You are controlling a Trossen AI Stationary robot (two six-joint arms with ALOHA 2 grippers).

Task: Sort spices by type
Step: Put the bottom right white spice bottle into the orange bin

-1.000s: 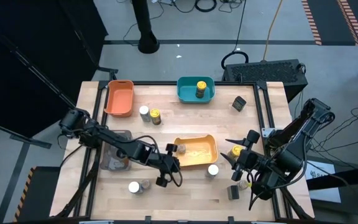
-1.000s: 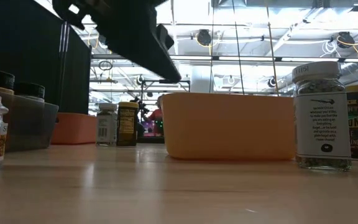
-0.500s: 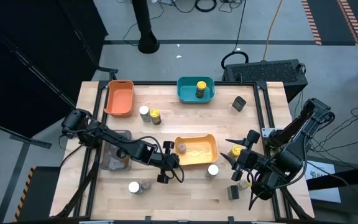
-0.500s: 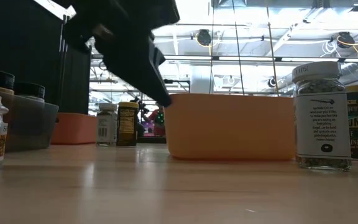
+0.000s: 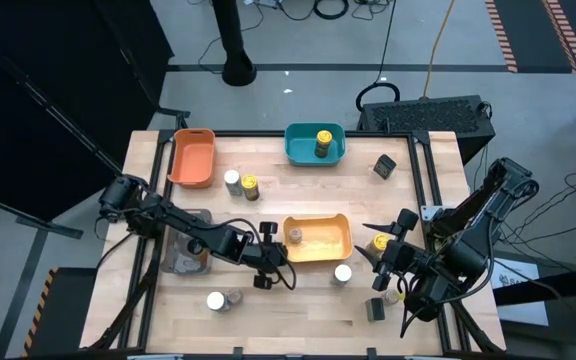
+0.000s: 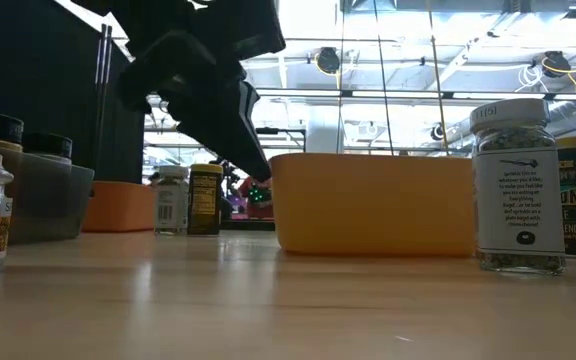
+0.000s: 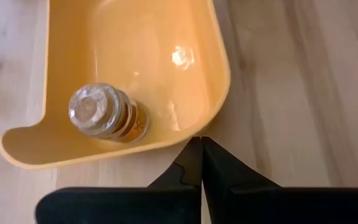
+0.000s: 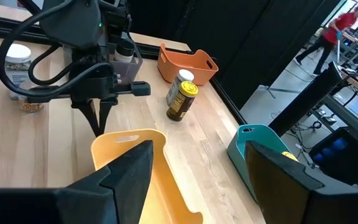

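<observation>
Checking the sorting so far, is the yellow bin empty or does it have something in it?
Not empty: one jar stands upright inside the yellow bin, near one end.

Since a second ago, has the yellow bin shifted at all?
Yes. The yellow bin has slid slightly toward the right arm's side, its end now nearer the white-lidded jar, pushed by the left gripper.

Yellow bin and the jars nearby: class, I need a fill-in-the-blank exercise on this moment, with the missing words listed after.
1. The jar inside the yellow bin has a ____ lid.
2. The left gripper has its fingers ____, tips at the yellow bin's rim.
3. One jar with a yellow lid stands in the ____ bin.
4. The orange bin holds ____ jars.

Missing words: grey; shut; teal; no
</observation>
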